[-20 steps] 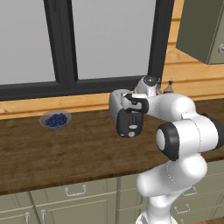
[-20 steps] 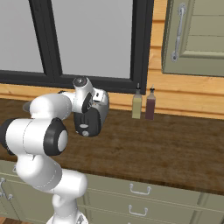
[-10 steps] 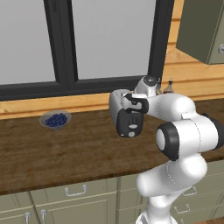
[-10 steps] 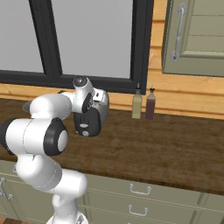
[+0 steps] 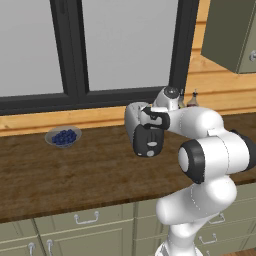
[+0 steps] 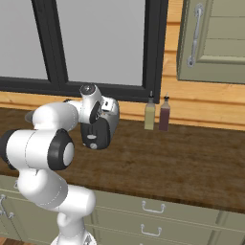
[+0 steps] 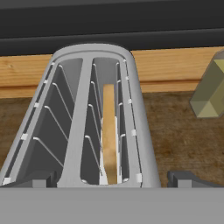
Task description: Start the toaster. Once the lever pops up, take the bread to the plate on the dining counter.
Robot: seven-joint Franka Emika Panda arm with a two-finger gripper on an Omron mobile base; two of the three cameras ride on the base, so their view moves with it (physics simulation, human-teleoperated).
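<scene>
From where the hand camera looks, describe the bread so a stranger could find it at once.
On the wooden counter below the window stands a silver-grey toaster with two top slots. The bread stands on edge in the right-hand slot, a thin tan slice; the other slot holds only wire guides.

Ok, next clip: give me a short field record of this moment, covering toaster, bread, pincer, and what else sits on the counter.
toaster: silver-grey, on the wooden counter below the window
bread: one slice standing in the right-hand slot as the hand view shows it
other slot: no slice in it
pincer: open, poised above the toaster's near end, holding nothing
bowl of blueberries: left of the toaster
bottles: two to the right
</scene>
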